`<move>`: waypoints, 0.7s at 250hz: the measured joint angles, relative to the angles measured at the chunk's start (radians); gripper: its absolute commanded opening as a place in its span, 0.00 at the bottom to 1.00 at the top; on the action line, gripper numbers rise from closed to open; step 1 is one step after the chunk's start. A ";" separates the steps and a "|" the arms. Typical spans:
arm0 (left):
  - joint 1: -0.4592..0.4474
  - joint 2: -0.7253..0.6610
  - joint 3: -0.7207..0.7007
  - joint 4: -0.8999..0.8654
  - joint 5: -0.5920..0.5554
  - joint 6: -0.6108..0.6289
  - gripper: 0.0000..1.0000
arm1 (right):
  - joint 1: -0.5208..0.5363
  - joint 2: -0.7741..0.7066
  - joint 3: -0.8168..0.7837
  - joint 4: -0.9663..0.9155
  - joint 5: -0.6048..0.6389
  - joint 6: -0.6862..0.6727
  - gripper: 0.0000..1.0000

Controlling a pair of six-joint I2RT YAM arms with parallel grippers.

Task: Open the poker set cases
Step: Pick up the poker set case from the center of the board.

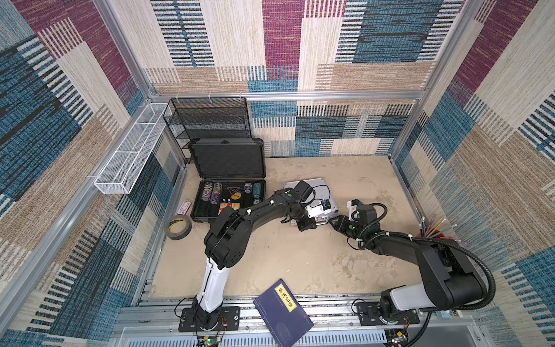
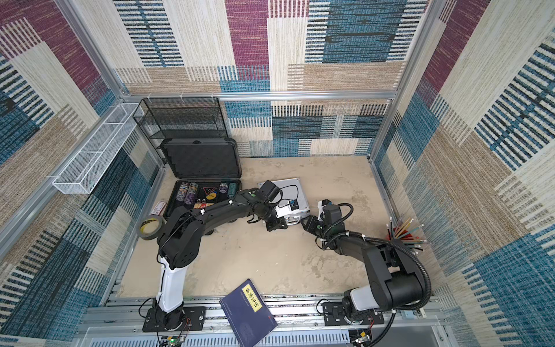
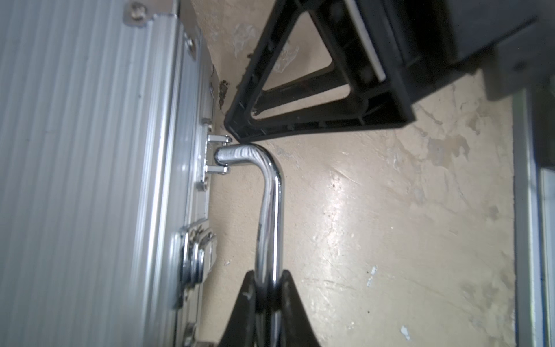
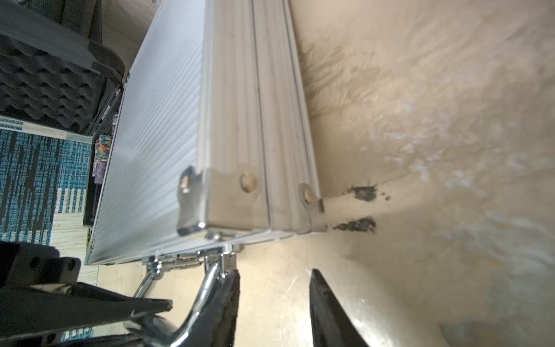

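My left gripper [image 3: 268, 281], bottom of its wrist view, pinches the chrome handle [image 3: 270, 210] of the ribbed silver case [image 1: 315, 182], which lies shut just right of centre in a top view, my right gripper [image 4: 273, 297] spread alongside; the dark grey case [image 1: 228, 160] at centre-left already stands open.

In a top view the left arm [image 1: 261, 210] hides much of the silver case [image 1: 319, 184] and the near right corner of the dark case [image 1: 228, 159]. The left gripper [image 3: 268, 279], pinching the handle [image 3: 270, 210], is cut off by the wrist picture's edge; the latch [image 3: 196, 255] is blurred.
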 measured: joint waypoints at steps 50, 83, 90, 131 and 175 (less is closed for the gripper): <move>0.002 0.006 0.036 -0.012 0.058 -0.051 0.00 | -0.029 -0.066 -0.039 0.000 0.012 0.000 0.50; 0.015 0.006 0.058 -0.010 0.116 -0.094 0.00 | -0.030 -0.072 -0.058 0.020 -0.024 0.001 0.54; 0.020 0.006 0.062 -0.008 0.128 -0.102 0.00 | -0.031 -0.072 -0.069 0.037 -0.037 0.011 0.54; 0.033 0.020 0.111 -0.013 0.174 -0.131 0.00 | -0.031 -0.069 -0.163 0.195 -0.116 0.109 0.54; 0.040 0.035 0.129 -0.001 0.223 -0.150 0.00 | -0.031 -0.062 -0.215 0.370 -0.166 0.204 0.57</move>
